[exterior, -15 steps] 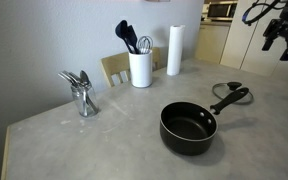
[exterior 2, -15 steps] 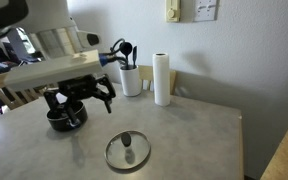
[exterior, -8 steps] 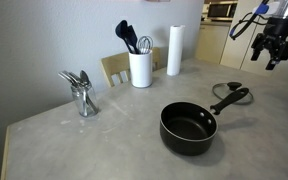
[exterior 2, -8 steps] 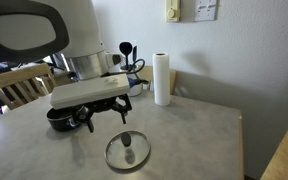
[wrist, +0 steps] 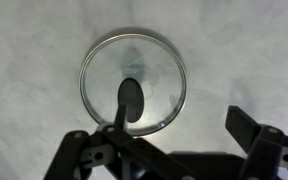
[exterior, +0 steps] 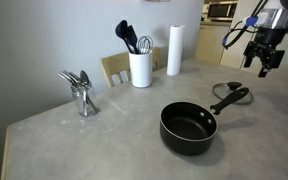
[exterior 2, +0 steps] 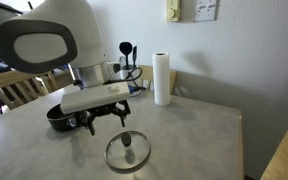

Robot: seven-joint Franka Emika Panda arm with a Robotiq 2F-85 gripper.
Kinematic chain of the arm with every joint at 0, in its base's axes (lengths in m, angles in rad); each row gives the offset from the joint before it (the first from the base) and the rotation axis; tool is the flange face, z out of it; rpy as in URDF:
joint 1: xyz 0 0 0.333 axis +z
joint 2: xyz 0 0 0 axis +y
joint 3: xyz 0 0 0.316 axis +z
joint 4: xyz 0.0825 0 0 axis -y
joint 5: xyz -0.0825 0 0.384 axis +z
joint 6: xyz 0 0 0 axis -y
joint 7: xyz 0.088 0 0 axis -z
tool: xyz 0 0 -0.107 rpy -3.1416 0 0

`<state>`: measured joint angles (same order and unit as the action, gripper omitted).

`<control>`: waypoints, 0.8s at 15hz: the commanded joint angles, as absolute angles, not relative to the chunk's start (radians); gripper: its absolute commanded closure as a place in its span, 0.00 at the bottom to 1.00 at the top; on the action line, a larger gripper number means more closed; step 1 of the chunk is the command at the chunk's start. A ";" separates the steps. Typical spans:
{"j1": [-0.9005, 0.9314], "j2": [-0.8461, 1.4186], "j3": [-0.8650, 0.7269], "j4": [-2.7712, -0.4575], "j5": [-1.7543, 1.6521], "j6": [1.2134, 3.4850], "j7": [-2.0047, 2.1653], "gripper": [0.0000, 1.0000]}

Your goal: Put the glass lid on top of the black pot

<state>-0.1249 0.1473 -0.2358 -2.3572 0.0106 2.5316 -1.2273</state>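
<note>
in the wrist view the gripper (wrist: 156, 132) hung with its fingers spread wide, pinching nothing; the glass lid (wrist: 134, 95) lay flat on the grey table (wrist: 249, 45) just below it, dark knob up, clear of both fingers; in an exterior view the black pot (exterior: 188, 127) sat nearest, empty, its long handle pointing right and far toward the lid (exterior: 224, 92); the gripper (exterior: 263, 62) hovered above that lid; farthest stood a white utensil holder (exterior: 140, 69) and a paper towel roll (exterior: 174, 50).
</note>
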 commanded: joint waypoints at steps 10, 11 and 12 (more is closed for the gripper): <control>-0.261 0.433 -0.110 -2.146 0.024 2.586 -1.227 0.00; -0.267 0.451 -0.103 -2.136 0.020 2.584 -1.223 0.00; -0.269 0.466 -0.099 -2.128 0.010 2.584 -1.217 0.00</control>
<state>-0.2341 0.4045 -0.1337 -2.1775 0.0116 2.5872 -1.2256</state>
